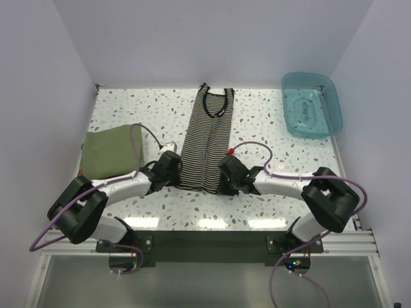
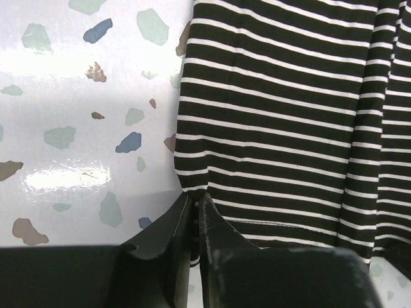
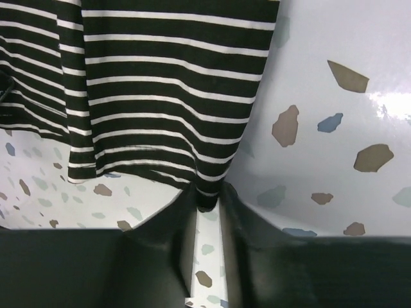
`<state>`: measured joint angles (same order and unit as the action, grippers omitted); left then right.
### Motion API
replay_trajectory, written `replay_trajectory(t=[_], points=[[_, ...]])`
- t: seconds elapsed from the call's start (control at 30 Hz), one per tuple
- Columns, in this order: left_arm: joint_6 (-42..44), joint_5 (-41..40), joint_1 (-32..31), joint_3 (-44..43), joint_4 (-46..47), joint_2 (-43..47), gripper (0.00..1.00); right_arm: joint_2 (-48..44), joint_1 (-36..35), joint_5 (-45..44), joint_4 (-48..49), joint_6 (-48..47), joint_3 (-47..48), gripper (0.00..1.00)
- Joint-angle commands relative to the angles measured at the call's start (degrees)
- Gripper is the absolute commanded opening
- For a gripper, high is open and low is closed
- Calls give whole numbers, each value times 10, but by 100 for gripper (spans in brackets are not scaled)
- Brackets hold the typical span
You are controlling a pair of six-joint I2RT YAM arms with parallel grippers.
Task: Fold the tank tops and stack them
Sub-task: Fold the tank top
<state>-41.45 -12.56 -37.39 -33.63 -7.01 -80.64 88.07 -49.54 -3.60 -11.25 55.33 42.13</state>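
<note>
Folding the striped tank top (image 1: 207, 138) crosswise looks like the step in hand. It lies in the middle of the surface (image 1: 270, 128) as a long narrow strip, its sides already laid inward, neckline at the far end and hem towards the arms. The olive-green tank top (image 1: 112, 153) sits as a folded pad at the left of the surface, well apart from the striped one, so I judge one garment done and the second partway through. A blue bin (image 1: 312, 104) stands at the far right corner and takes no part here.

Both arms reach in to the near hem, one at each corner. The left pincer (image 2: 196, 205) has its jaws drawn almost together, with the left hem corner of the striped cloth nipped between the tips, which I read as a grip on the fabric. The right pincer (image 3: 209, 199) stands narrow around the right hem corner. The cloth dips between its tips, but a slit of surface shows through the gap below, so I cannot tell whether it is truly clamped.

The next move probably calls for both corners to be lifted together and carried evenly towards the neckline. The hem should stay level so the strip folds square and does not skew. A loose right corner would slip out.
</note>
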Motion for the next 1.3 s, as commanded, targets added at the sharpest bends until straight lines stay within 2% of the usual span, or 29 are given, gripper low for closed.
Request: replay_trajectory(t=[0.0, 0.13, 0.33, 0.43, 0.63, 0.77, 0.9, 1.13, 1.27], points=[[-11, 53, 0, 44, -42, -20, 11, 21, -6, -27, -41, -3, -8, 16], [-31, 66, -20, 60, -48, 18, 4, -23, -8, -51, -76, -6, -25, 1], [-135, 46, -130, 83, -93, 83, 2, -134, -51, -82, -164, 23, -67, 0], [-194, 43, -183, 102, -113, 128, 0, -192, -112, -93, -208, 64, -93, 0], [-262, 24, -237, 98, -171, 202, 0, -266, -177, -142, -299, 140, -72, 0], [-261, 5, -237, 53, -209, 210, 0, -274, -178, -164, -324, 130, -21, 0], [-243, -34, -232, -31, -237, 201, 0, -237, -168, -196, -341, 101, 40, 0], [-150, -5, -101, -109, -204, 145, 0, -161, -55, -157, -295, 4, 122, 0], [-108, 5, -48, -158, -175, 92, 0, -101, 0, -129, -273, -55, 167, 0]])
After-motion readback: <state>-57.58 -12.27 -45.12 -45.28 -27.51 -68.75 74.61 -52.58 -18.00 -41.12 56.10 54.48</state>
